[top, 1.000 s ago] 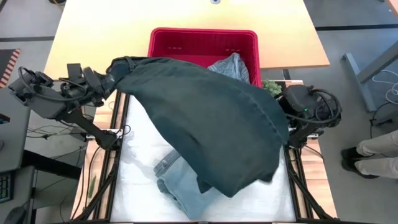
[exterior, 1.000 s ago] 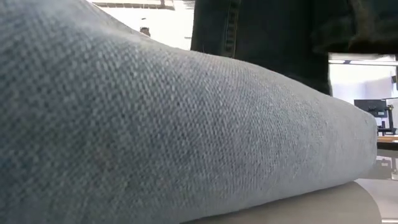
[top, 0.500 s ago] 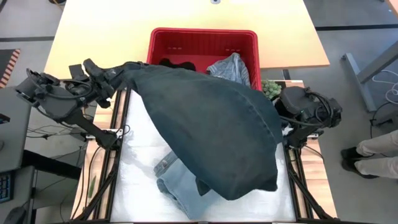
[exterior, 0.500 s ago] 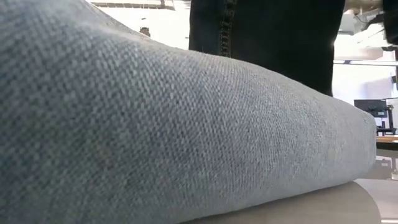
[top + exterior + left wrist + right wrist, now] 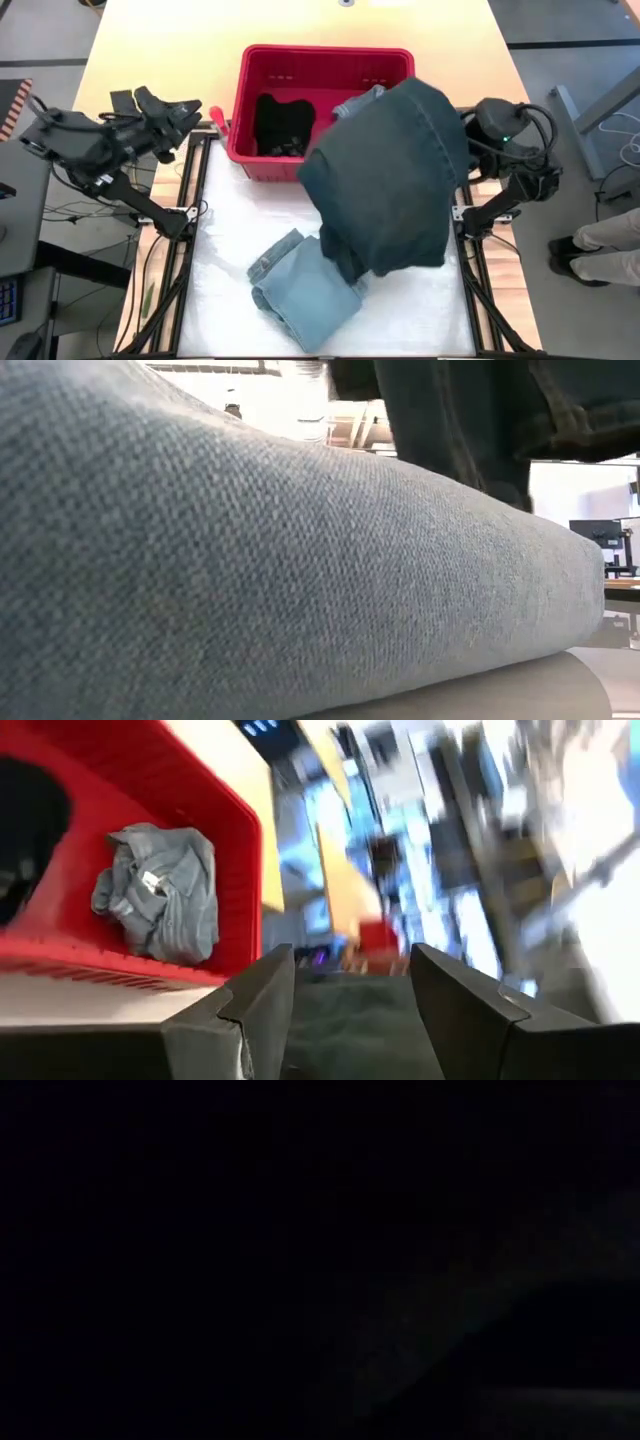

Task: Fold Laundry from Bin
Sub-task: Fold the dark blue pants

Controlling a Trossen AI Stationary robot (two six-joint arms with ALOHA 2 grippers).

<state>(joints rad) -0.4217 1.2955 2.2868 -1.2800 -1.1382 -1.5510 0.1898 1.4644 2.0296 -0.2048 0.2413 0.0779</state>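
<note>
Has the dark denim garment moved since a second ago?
Yes. The dark denim garment has swung off the left gripper toward the right arm, uncovering much of the red bin.

Both arms are built of dark, near-black links with rounded joint housings. The left arm (image 5: 85,150) shows blocky segments and thin black cables looping off its rear end. The right arm (image 5: 505,140) has a bulbous round housing with a small green light on top and black cables arching over it. In the left wrist view, the left gripper (image 5: 350,1005) has two dark grey angular fingers (image 5: 262,1010) with flat, bevelled faces and matte surfaces.
</note>
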